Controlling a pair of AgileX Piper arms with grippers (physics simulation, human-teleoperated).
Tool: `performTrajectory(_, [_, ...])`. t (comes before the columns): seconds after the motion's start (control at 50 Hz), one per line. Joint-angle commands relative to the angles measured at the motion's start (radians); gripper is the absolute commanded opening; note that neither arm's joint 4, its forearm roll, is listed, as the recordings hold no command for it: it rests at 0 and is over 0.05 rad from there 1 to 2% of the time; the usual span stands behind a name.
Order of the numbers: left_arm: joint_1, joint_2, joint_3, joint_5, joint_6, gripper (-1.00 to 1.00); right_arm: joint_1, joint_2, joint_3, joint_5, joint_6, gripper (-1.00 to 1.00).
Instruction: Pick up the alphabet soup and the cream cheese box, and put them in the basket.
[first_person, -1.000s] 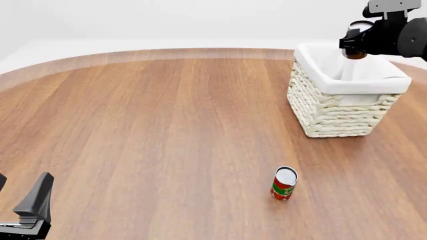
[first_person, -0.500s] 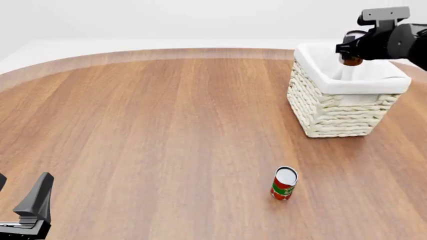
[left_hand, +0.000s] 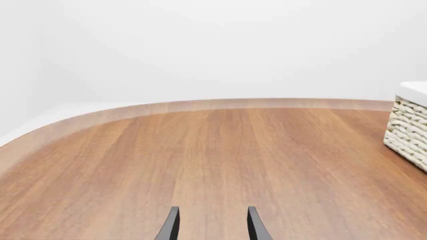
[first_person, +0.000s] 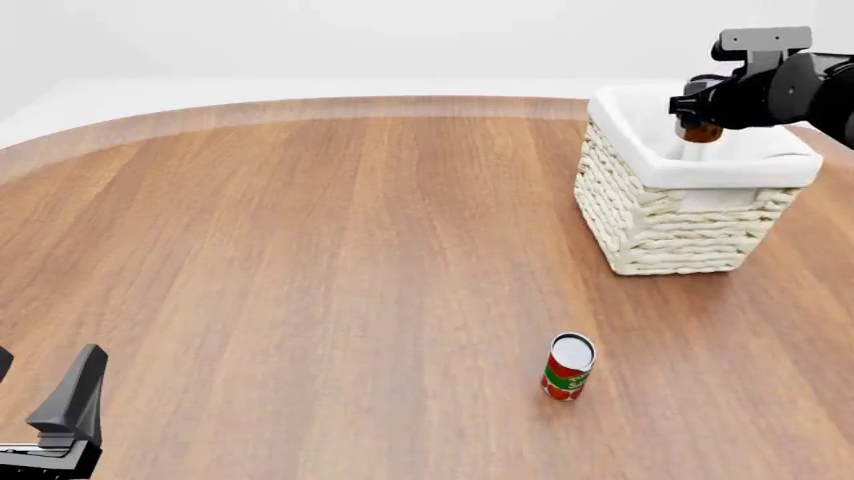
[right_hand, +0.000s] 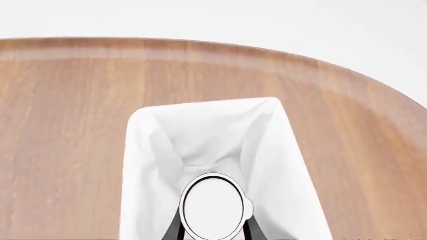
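The alphabet soup (right_hand: 213, 206) shows its silver-white top in the right wrist view, with my right gripper (right_hand: 213, 229) shut on it. In the front view the can (first_person: 698, 129) hangs just inside the mouth of the basket (first_person: 667, 230), under my right gripper (first_person: 699, 112). The basket's white liner (right_hand: 200, 130) lies directly below the can. The cream cheese box is out of view. At the near left table edge, far from the basket, my left gripper (first_person: 40, 388) stands open with nothing between its fingers (left_hand: 171, 226).
A red and green labelled can (first_person: 569, 367) stands upright on the wooden table (first_person: 334, 250), near the front and to the left of the basket. The basket's woven corner (left_hand: 408, 130) shows at the edge of the left wrist view.
My right gripper has come down with the can, from above the basket's rim to its mouth. The left arm and the red and green can have not moved.
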Motion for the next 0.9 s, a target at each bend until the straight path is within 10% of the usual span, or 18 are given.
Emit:
performTrajectory(0.02, [0.000,0.000,0.000,0.000,0.000,1.00,-0.006,0.012,-0.029,0.023,0.027,-1.00])
performTrajectory(0.9, [0.000,0.001,0.000,-0.001,0.000,1.00,-0.019,0.087,-0.114,0.128,0.070,-1.00])
